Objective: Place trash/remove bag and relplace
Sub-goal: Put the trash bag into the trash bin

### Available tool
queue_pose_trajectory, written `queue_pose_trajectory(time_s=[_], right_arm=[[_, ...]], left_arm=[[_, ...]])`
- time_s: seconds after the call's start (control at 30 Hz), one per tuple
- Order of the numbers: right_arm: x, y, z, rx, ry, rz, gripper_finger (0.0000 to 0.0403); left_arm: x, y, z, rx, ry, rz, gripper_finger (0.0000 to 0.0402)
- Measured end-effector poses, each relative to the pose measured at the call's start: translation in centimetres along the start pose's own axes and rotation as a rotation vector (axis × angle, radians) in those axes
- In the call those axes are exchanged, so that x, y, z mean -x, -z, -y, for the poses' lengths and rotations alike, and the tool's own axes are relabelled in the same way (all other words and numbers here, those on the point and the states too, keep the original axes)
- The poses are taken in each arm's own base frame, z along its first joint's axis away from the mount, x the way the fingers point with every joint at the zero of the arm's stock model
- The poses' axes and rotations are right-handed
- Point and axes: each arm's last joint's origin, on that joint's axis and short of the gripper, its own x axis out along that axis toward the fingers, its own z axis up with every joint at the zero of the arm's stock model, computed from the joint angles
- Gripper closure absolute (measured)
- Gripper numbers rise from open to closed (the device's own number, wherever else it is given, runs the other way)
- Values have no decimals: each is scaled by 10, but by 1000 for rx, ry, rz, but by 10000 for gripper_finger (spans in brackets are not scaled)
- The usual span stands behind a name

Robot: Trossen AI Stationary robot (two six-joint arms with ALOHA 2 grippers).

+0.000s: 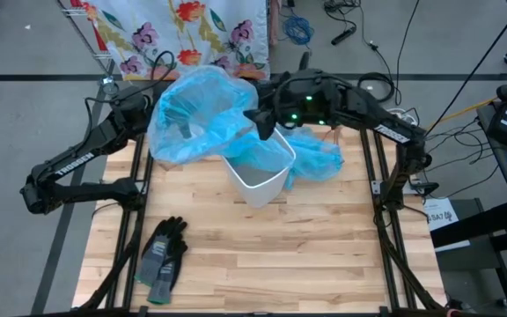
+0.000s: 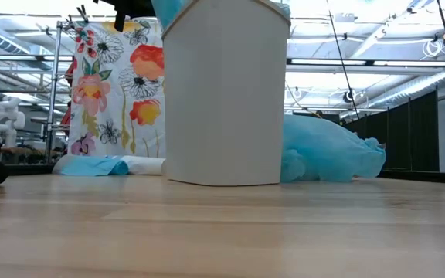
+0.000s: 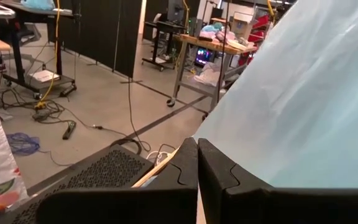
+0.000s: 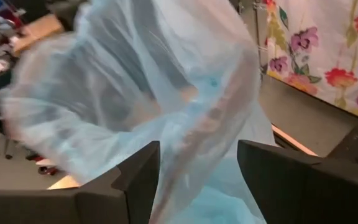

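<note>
While the white bin (image 1: 258,172) stands upright on the wooden worktop (image 1: 262,255), I see a fresh blue bag (image 1: 196,110) billowing above its far-left rim. My left end effector (image 3: 197,168) shows its fingers pressed together, the blue film running right beside them; I cannot tell whether they pinch it. My right end effector (image 4: 197,168) stands open, with bag film hanging between its fingers, over the bin's far rim. A second, bunched blue bag (image 1: 317,157) lies on the worktop touching the bin's right side. Dark grey gloves (image 1: 163,257) lie near the front-left. No loose trash shows.
</note>
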Motion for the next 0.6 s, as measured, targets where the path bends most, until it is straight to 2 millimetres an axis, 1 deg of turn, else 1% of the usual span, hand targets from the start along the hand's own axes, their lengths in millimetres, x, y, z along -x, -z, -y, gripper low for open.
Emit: queue_pose_trajectory(time_s=[0.1,0.17,0.23,0.3,0.33,0.37,0.47,0.53,0.6], right_arm=[[-15,3,4,-2,26,-21,200],[-19,4,6,-4,33,-22,224],[-20,3,5,12,29,-8,276],[-19,0,4,56,13,15,349],[-17,-2,3,87,3,28,375],[-14,-4,1,109,-10,55,386],[-3,-18,-6,112,-72,184,395],[4,-26,-9,124,-104,261,400],[10,-28,-12,129,-115,288,401]], left_arm=[[0,0,0,0,0,0,401],[0,0,0,0,0,0,401],[0,0,0,0,-1,-1,401],[0,0,0,0,-1,-1,401],[0,0,0,-1,0,-1,401],[0,0,0,-3,0,1,401],[0,-4,1,-35,6,39,401],[0,-10,2,-45,12,102,401],[2,-17,3,-50,24,179,401]])
